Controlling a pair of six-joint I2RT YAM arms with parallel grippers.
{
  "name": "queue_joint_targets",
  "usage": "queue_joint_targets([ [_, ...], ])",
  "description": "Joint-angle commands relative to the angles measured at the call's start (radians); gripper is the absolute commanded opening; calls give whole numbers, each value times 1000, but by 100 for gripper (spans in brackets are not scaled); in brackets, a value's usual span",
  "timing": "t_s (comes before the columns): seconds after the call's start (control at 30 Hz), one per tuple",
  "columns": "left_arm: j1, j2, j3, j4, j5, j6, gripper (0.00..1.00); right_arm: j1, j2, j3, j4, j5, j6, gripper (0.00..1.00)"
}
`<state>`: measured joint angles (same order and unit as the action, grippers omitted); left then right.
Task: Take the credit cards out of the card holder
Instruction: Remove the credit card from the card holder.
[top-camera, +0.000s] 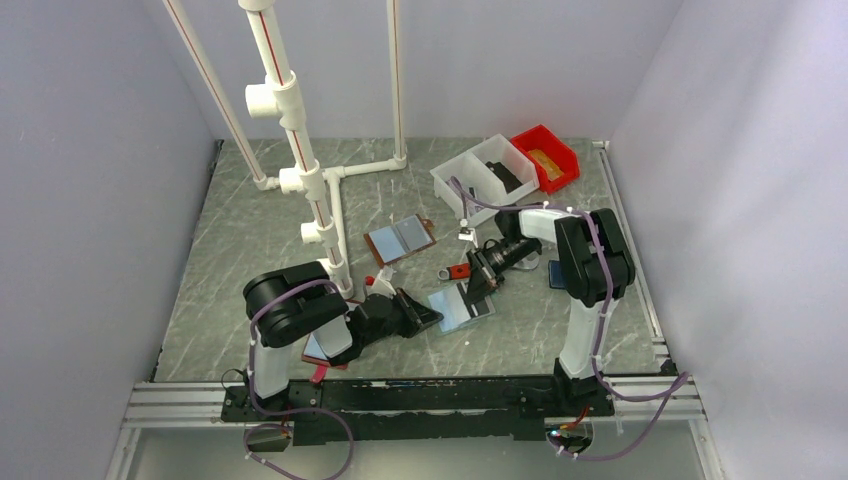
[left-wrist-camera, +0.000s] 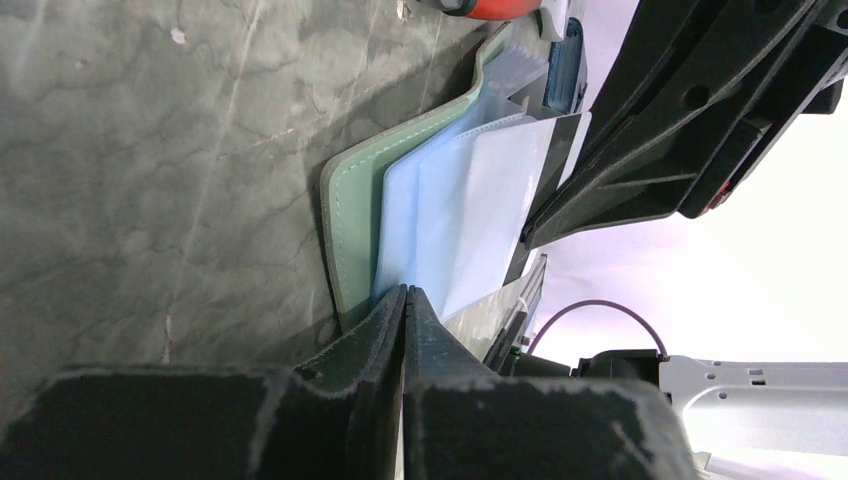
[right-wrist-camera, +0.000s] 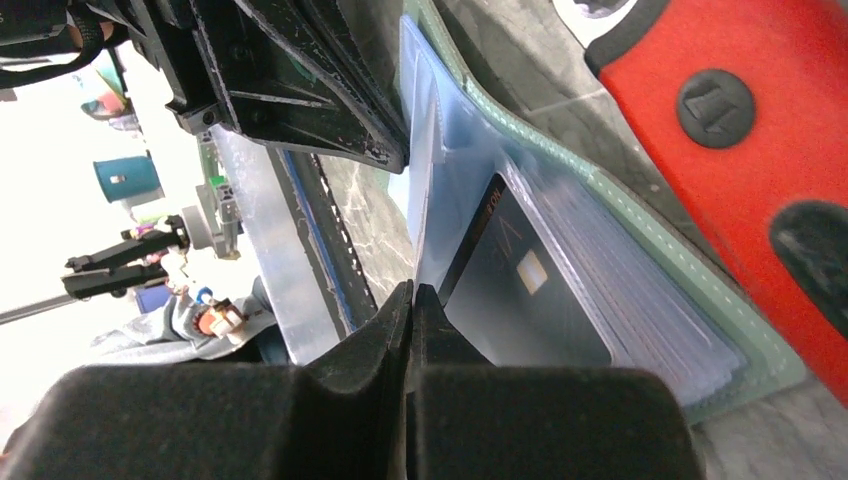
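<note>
The top external view looks steeply down from high above the near edge of the bench (top-camera: 250, 250), facing the far wall, and takes in the whole surface from a distance. The left wrist view peers past the left gripper (left-wrist-camera: 405, 292) at bottom centre, skimming the bench, very close to the card holder (left-wrist-camera: 350, 230). The right wrist view peers past the right gripper (right-wrist-camera: 412, 290) at the same holder from the opposite end. All three views share it.

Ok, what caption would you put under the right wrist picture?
Right tool pinching a white card in the mint card holder, a dark credit card tucked inside.
</note>
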<state>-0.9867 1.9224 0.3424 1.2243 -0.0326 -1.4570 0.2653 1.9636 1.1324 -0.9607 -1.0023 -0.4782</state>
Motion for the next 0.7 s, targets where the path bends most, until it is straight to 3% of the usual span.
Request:
queue_joint_targets([
  [0.0, 3, 5, -19, -128, -34, 37, 9, -30, -23, 27, -15, -16, -21, 0],
  [0.33, 6, -75, 11, -229, -14, 96, 11, -100, -82, 30, -83, 0, -114, 0],
  [0.67, 4, -259, 85, -481, 18, 226, 27, -197, -200, 53, -192, -65, -297, 0],
])
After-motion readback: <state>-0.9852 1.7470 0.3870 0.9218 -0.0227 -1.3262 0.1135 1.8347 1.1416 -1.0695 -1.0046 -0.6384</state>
